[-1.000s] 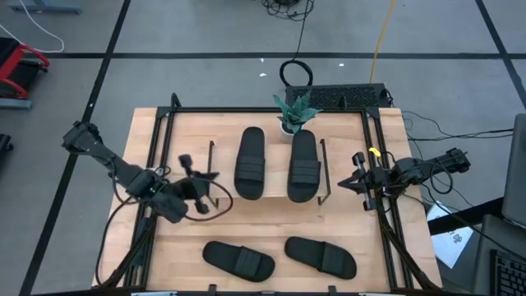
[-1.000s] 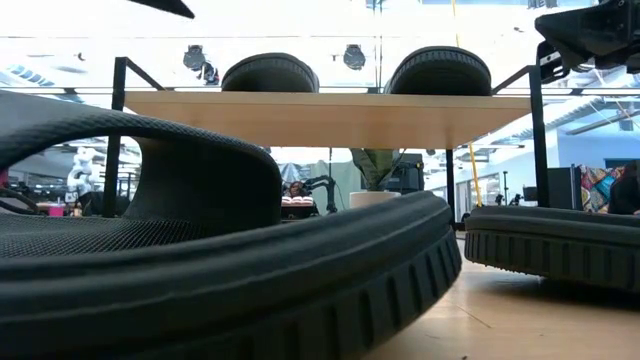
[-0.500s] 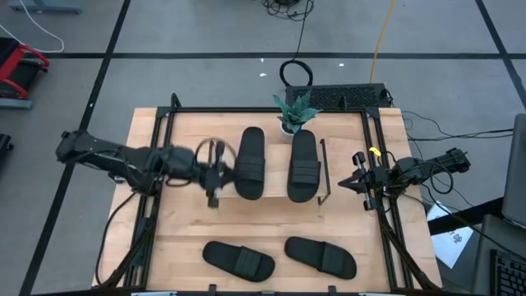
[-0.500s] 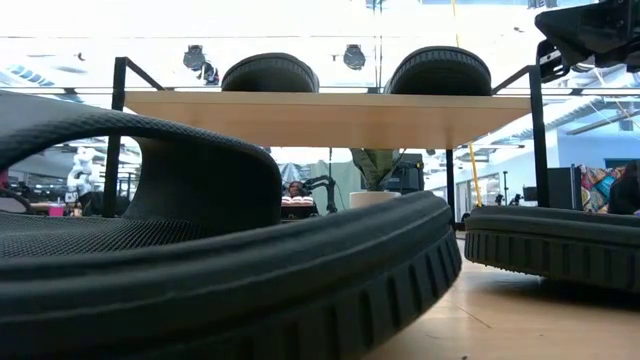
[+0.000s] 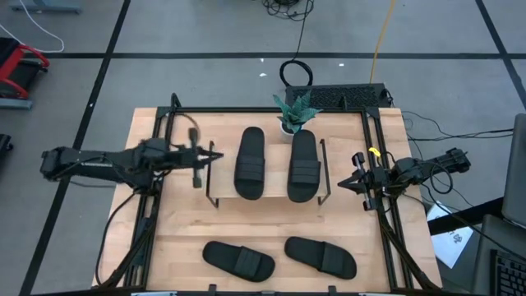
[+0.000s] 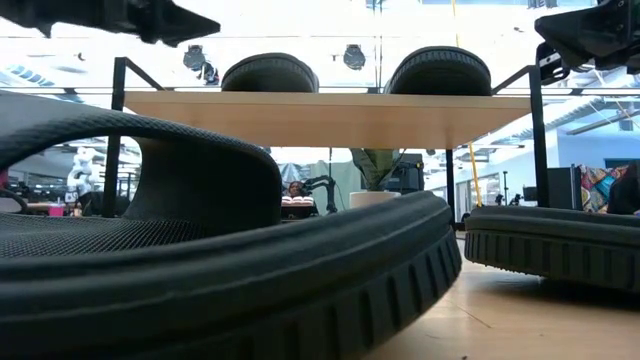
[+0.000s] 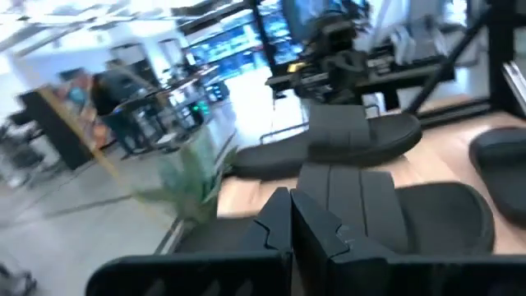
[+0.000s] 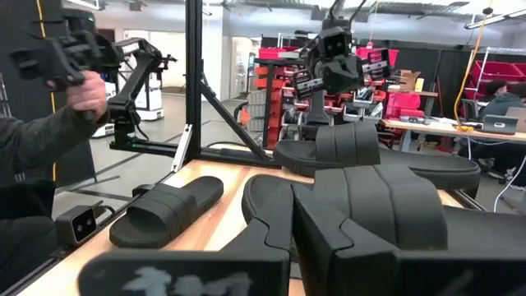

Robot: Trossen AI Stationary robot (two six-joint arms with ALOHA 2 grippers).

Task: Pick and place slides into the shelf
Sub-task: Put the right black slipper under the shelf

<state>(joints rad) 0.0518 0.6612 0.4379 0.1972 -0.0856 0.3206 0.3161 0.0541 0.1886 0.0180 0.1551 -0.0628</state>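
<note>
High view: two slides point(image 5: 250, 162) point(image 5: 303, 165) lie side by side on the shelf point(image 5: 275, 191) top board, two more point(image 5: 238, 260) point(image 5: 320, 256) on the table point(image 5: 185, 234) near the front edge; my left gripper point(image 5: 205, 156) hangs just left of the shelf, fingers together, my right gripper point(image 5: 350, 182) just right of it, also closed, both empty. Low view: shelf board w/ two slides on top, another slide point(image 6: 220, 270) fills the foreground. Wrist views: L sees its shut fingers point(image 7: 283, 226) w/ the shelf slides past them, R sees the same pair plus a table slide point(image 8: 167, 210).

From above I see grey floor point(image 5: 205, 33) crossed by dark lines, with a yellow cable point(image 5: 380, 37) and a coiled black cable point(image 5: 296, 74) behind the wooden table point(image 5: 181, 238). Past it my right wrist view shows red racks point(image 8: 283, 70), desks and a person's dark sleeve point(image 8: 37, 148).
</note>
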